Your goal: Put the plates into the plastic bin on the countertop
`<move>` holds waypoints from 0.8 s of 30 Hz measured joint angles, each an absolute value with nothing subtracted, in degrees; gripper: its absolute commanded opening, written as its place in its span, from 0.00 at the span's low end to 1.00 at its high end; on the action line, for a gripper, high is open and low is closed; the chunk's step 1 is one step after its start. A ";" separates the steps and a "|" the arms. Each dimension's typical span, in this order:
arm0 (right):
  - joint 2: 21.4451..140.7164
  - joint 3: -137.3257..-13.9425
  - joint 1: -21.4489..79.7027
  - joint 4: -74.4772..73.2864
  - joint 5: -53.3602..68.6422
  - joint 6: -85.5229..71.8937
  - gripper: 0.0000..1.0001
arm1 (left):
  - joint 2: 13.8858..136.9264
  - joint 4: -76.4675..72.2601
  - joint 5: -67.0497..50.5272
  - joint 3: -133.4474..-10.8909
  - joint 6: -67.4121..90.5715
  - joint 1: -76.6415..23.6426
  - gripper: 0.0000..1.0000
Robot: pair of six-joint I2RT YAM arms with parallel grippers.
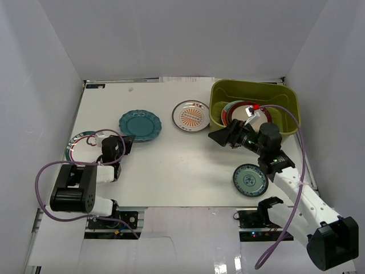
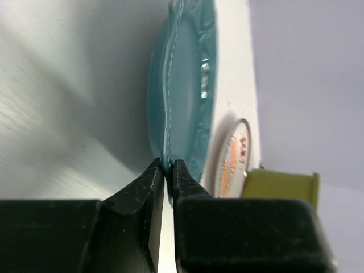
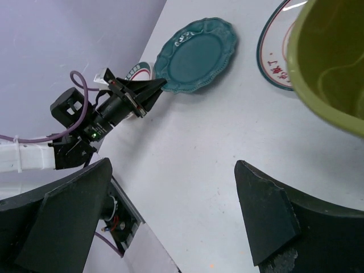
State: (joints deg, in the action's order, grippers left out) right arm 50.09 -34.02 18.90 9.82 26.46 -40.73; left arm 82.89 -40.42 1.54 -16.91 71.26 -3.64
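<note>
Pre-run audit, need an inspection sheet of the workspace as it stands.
Surface: white countertop.
Job's things: teal scalloped plate lifted in the left hand; orange sunburst plate, small teal plate, striped-rim plate on the countertop; plastic bin holds plates, red-rimmed plate visible.
Clutter: nothing seen.
Hands: left hand shut on the teal scalloped plate's rim; right hand open, empty, beside the bin.
Cables: purple cable on each arm; left one crosses the striped-rim plate.
Surroundings: white walls.

Partly hidden plates
We see the plates (image 1: 234, 111) in the plastic bin (image 1: 251, 85) only in part behind the right arm (image 1: 271, 145); the left arm (image 1: 111, 151) overlaps the striped-rim plate (image 1: 74, 144).
</note>
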 measured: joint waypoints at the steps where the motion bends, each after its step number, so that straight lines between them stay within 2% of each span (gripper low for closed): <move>1: 50.65 -34.15 20.71 10.26 25.65 -40.77 0.94 | 81.23 -41.23 0.89 -15.99 71.16 -3.49 0.00; 11: 59.92 -36.84 36.67 15.11 19.05 -41.93 0.90 | 71.46 -41.69 -3.86 -8.23 71.72 -2.07 0.00; 17: 67.99 -37.98 44.03 18.50 15.09 -43.68 0.90 | 55.53 -33.43 -6.33 -7.22 69.84 -1.61 0.00; 24: 74.08 -37.54 45.17 23.75 12.12 -47.79 0.90 | 39.38 -25.69 -14.50 -7.22 68.88 -1.45 0.00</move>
State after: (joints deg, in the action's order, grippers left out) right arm 74.08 -37.54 45.17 23.75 12.12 -47.79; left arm 39.38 -25.69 -14.50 -7.22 68.88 -1.45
